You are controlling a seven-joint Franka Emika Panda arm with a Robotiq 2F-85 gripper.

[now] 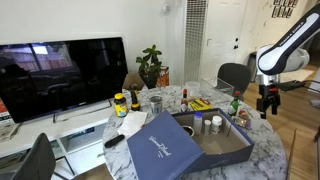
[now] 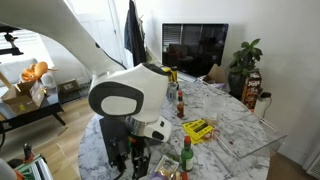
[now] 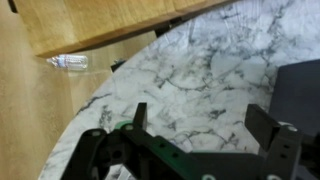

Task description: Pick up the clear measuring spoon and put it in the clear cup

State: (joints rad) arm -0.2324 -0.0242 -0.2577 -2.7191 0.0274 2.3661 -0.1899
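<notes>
Two fingers (image 3: 140,118) of the gripper (image 3: 200,128) are held spread above the edge of the marble table (image 3: 200,70), and, as the clear measuring spoon cannot be made out in any view, it should be located first, the clear cup (image 1: 155,102) standing well apart from the gripper.

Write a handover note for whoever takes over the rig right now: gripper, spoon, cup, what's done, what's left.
Gripper: open, empty, above the edge of the marble table.
Spoon: uncertain; a small clear object on the wood past the table edge is a plastic bottle, not it.
Cup: probably this clear vessel among the bottles, too small to confirm.
Done: nothing.
Left: grasp spoon, carry, drop in cup.
</notes>
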